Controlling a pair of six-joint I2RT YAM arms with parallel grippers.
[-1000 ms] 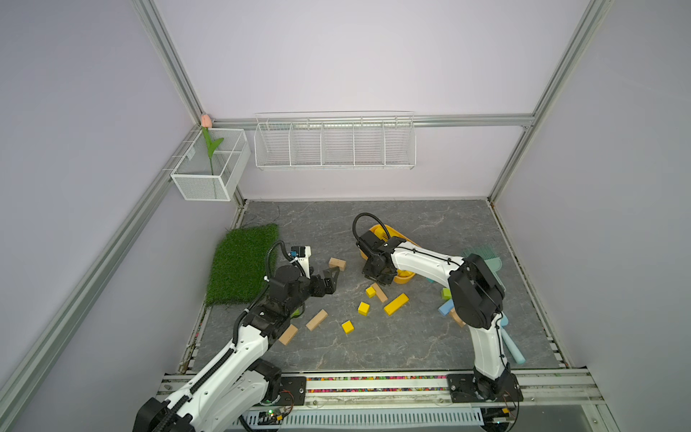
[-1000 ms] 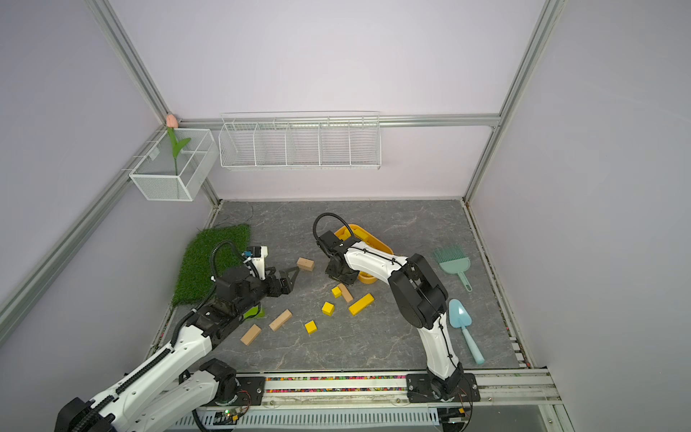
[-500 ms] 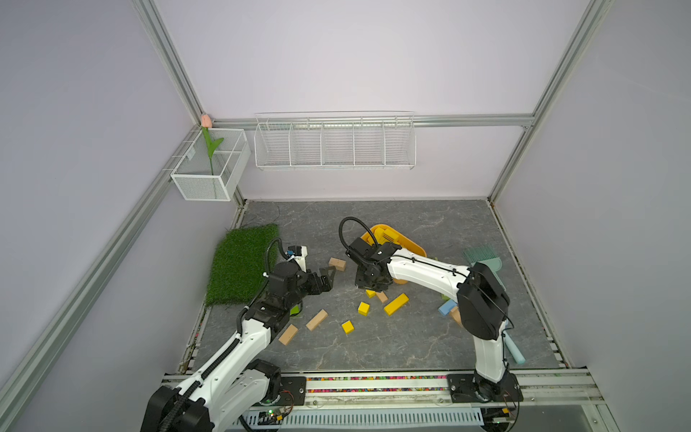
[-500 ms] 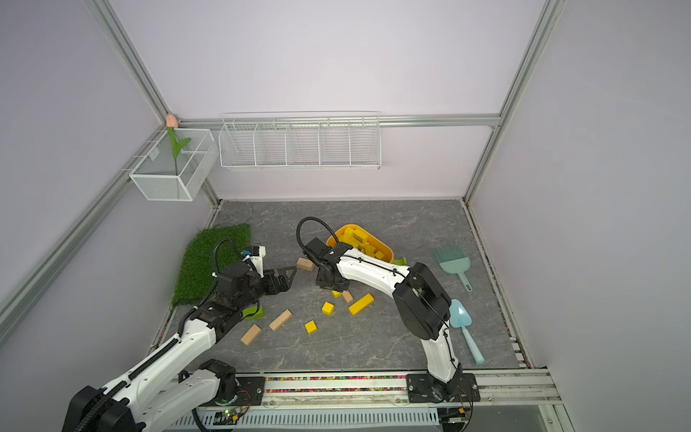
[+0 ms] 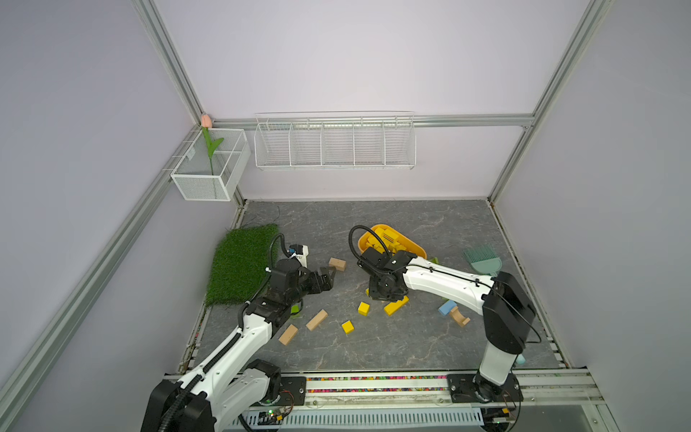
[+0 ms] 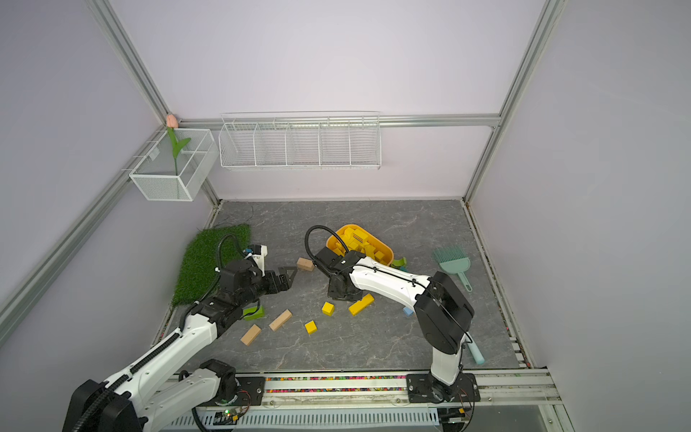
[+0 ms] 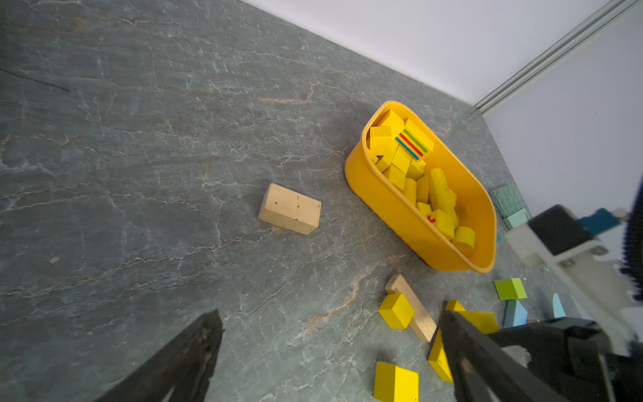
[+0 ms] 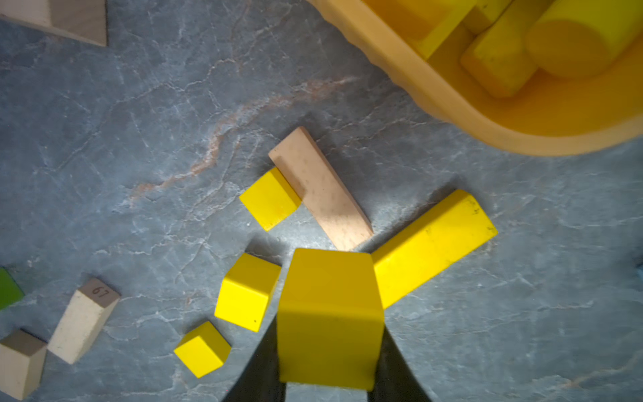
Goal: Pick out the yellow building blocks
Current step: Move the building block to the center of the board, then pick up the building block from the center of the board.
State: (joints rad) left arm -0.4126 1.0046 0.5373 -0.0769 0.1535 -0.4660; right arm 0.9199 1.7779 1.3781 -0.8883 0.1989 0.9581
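Grey slate floor (image 5: 374, 351) runs bare along the near rail (image 5: 374, 379). Just beyond, left of centre, two tan blocks (image 5: 316, 320) lie near a yellow cube (image 5: 347, 327). A second cube (image 5: 363, 308) and a yellow bar (image 5: 395, 306) lie slightly farther, the bar partly hidden under the right arm (image 5: 441, 276) in both top views. The right gripper (image 8: 330, 334) points down there, its fingers closed on two faces of a held cube (image 8: 330, 299) — this yellow one shows over the ends of the bar and a tan plank (image 8: 320, 191), and a small cube (image 8: 269, 198) touches the plank's edge. Left of that, across a bare gap, the left gripper (image 5: 331, 276) hovers with fingers spread wide, holding nothing. A lone block (image 5: 337, 263), tan, lies just past its tips. Farther, the tub (image 5: 413, 246) holds a heap of yellow blocks (image 7: 410, 167), its near wall close to the right arm. Behind it the floor is open to the far wall (image 5: 355, 183) — a mat (image 5: 239, 262) fills the left edge.
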